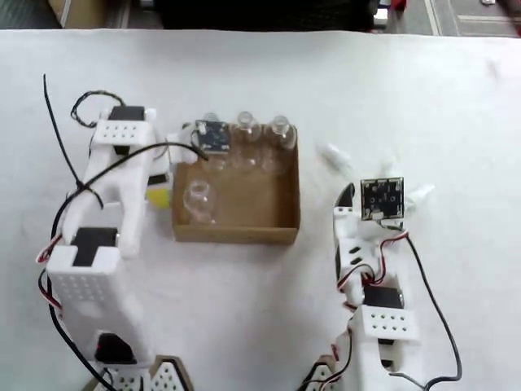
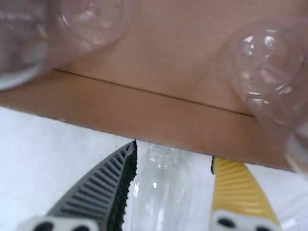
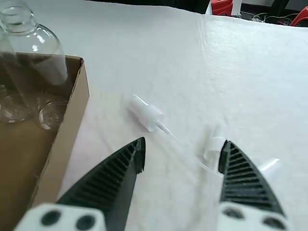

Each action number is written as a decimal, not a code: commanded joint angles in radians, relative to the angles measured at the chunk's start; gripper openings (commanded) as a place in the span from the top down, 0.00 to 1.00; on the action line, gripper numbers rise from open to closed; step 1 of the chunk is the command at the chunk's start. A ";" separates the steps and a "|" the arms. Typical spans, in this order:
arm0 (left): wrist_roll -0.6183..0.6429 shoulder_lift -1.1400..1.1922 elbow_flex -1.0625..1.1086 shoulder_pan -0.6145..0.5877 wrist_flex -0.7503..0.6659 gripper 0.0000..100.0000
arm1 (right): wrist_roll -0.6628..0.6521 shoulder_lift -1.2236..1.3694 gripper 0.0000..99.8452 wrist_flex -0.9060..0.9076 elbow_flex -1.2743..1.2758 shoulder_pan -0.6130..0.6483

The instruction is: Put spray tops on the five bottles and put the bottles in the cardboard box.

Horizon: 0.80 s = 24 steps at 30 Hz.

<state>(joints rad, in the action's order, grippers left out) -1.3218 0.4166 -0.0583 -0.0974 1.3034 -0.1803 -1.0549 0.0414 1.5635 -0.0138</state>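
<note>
Fingers (image 2: 103,190) of the left gripper (image 2: 174,151) are open round a clear bottle (image 2: 161,192), grey on one flank and yellow on the other. Contact on the yellow side cannot be confirmed, and the bottle is judged not yet held. The bottle is laid on the white table (image 1: 407,81), just outside the cardboard box (image 1: 236,234) and beside its wall. This is judged to leave the open neck reachable for capping before boxing. Its long axis is run along the fingers, with the neck pointed away from the wrist at the box wall. No spray top is seen on it.

The right gripper (image 3: 183,147) is held with fingers (image 3: 110,178) wide apart, nothing between them, over loose spray tops, and is judged staged for a pick. The nearest spray top (image 3: 146,114) is laid on its side on the table, near the box but apart from it. Its thin dip tube is pointed toward the right gripper and its head toward the box. A second spray top (image 3: 213,143) is seen just beside one finger.

Four bottles (image 1: 244,134) are stood upright in the box, necks up and uncapped: three along the far wall, one (image 1: 198,199) alone.
</note>
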 commanded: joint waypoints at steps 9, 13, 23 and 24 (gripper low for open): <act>-0.083 0.015 -0.009 -0.022 -0.008 0.87 | -0.011 -0.005 0.77 -0.024 -0.005 0.005; -0.083 0.016 -0.006 -0.022 -0.008 0.90 | -0.012 -0.005 0.77 -0.024 -0.005 0.004; -0.083 0.013 -0.006 -0.022 -0.005 0.94 | -0.012 -0.005 0.77 -0.024 -0.005 0.002; -0.083 0.010 -0.006 -0.022 0.003 0.94 | -0.012 -0.005 0.77 -0.024 -0.005 0.002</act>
<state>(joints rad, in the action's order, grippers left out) -1.3970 0.4442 -0.0583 -0.1036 1.3034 -0.1803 -1.0549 0.0414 1.5635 -0.0138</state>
